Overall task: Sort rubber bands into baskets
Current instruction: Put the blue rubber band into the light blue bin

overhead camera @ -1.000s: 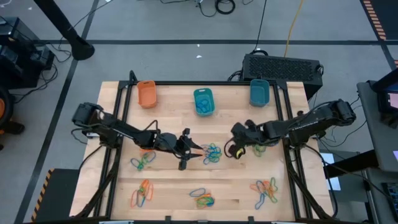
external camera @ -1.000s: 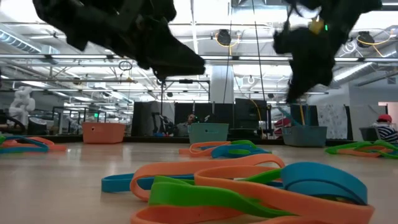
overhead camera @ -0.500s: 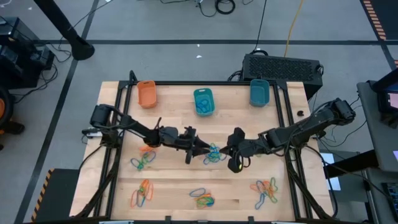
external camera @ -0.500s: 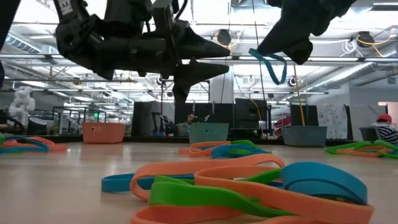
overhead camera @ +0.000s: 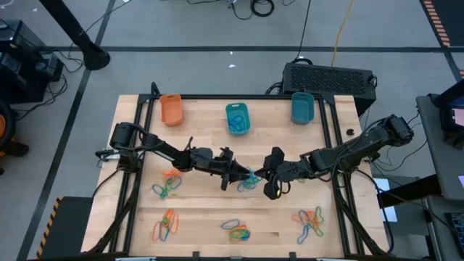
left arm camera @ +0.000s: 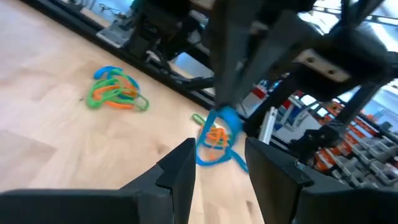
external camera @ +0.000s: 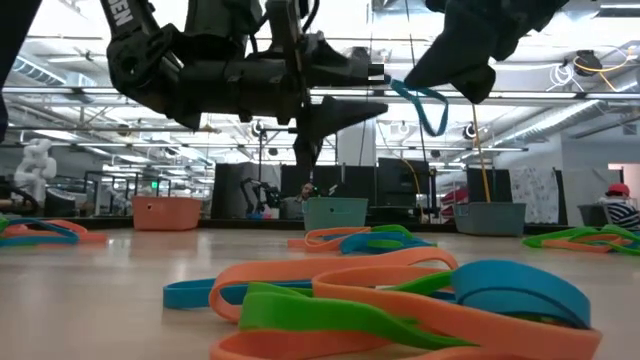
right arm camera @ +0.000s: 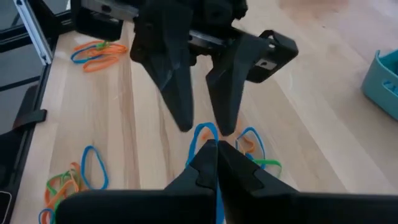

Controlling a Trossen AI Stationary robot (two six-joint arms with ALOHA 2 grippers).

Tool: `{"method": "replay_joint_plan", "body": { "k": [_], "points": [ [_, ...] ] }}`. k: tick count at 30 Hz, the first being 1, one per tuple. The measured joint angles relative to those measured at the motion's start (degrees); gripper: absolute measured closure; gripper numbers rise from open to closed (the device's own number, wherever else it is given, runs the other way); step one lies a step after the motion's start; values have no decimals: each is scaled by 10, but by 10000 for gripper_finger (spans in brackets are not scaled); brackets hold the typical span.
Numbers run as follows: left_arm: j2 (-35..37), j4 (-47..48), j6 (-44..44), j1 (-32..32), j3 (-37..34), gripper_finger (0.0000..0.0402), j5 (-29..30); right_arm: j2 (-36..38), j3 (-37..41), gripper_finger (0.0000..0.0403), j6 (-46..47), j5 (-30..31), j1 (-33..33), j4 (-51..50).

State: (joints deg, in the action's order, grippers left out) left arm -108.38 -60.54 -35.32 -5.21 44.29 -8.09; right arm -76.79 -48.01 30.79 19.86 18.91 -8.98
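Reaching toward each other above the table's middle, the right gripper [right arm camera: 211,152] pinches a blue rubber band [external camera: 425,102] aloft, while the left gripper [left arm camera: 217,165], fingers parted, points at it. Since half a second ago, the left gripper has edged closer; the baskets [overhead camera: 237,117] sit beyond.
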Motion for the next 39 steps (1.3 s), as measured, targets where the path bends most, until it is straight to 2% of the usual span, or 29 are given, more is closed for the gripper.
{"method": "replay_joint_plan", "body": {
  "k": [39],
  "points": [
    [0,-4,50,4,0,256,39,0,0,402,-4,1,-41,16]
  ]
}}
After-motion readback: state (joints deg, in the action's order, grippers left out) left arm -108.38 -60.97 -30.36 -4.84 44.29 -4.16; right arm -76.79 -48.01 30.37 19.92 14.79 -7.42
